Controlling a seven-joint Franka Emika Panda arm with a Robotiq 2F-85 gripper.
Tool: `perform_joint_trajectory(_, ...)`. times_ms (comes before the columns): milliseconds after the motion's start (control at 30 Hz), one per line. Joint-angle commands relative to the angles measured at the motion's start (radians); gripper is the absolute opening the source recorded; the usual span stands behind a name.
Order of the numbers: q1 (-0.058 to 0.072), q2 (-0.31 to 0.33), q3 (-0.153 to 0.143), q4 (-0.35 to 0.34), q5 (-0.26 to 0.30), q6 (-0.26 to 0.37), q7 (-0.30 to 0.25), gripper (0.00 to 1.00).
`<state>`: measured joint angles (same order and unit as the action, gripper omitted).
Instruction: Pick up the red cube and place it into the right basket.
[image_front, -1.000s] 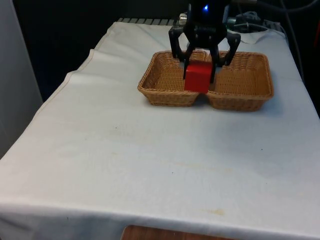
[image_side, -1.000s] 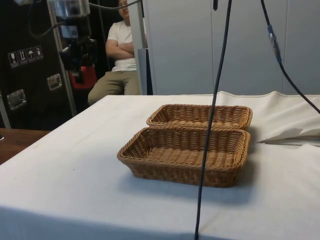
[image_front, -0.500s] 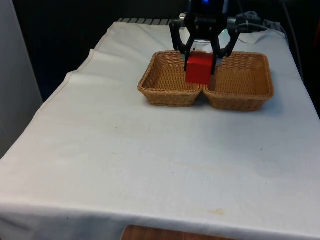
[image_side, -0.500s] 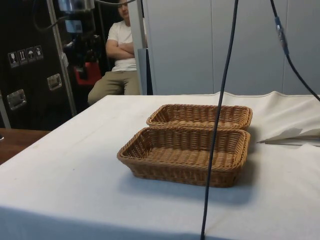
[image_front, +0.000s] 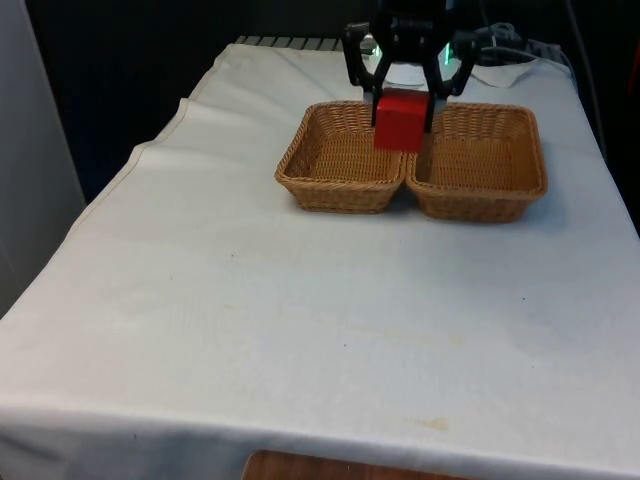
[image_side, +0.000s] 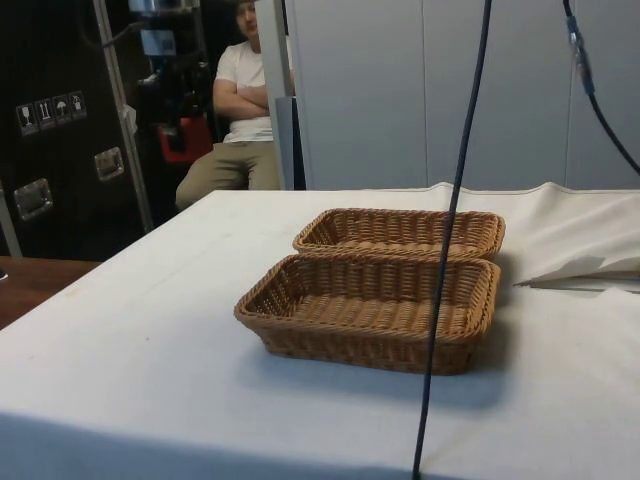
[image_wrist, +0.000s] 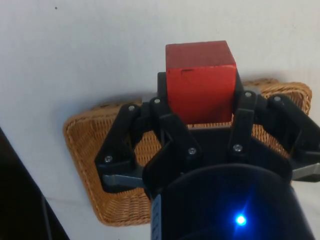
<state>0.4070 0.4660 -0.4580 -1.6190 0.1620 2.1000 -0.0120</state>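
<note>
Since 1 s ago the black two-finger gripper has risen w/ the red cube, moving farther from the camera. Jaws clamp the cube, held in the air in front of two woven wicker baskets: left basket and right basket, touching side by side. Both hold nothing. Seated person behind the table in the side view.

No words, brands or numbers can be read. The only signs are four small square white pictogram stickers in a row on the dark flight-case cabinet, at about ten o'clock in the side view; one resembles an umbrella.
</note>
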Motion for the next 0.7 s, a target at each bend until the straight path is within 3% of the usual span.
perform_joint_trajectory(0,0.016,-0.043,-0.007,-0.055,-0.018,0.024,0.008,0.03)
perform_joint_trajectory(267,0.015,-0.091,0.002,-0.104,-0.032,0.027,0.010,0.03)
perform_joint_trajectory(300,0.000,-0.056,0.009,-0.058,-0.015,0.001,0.001,0.03)
perform_joint_trajectory(333,0.014,-0.096,0.003,-0.109,-0.033,0.026,0.010,0.03)
perform_joint_trajectory(567,0.013,-0.140,0.012,-0.157,-0.048,0.027,0.012,0.03)
perform_joint_trajectory(600,0.000,-0.108,0.018,-0.116,-0.031,0.002,0.002,0.03)
perform_joint_trajectory(633,0.012,-0.145,0.012,-0.164,-0.049,0.027,0.012,0.03)
perform_joint_trajectory(667,0.012,-0.150,0.013,-0.169,-0.051,0.027,0.013,0.03)
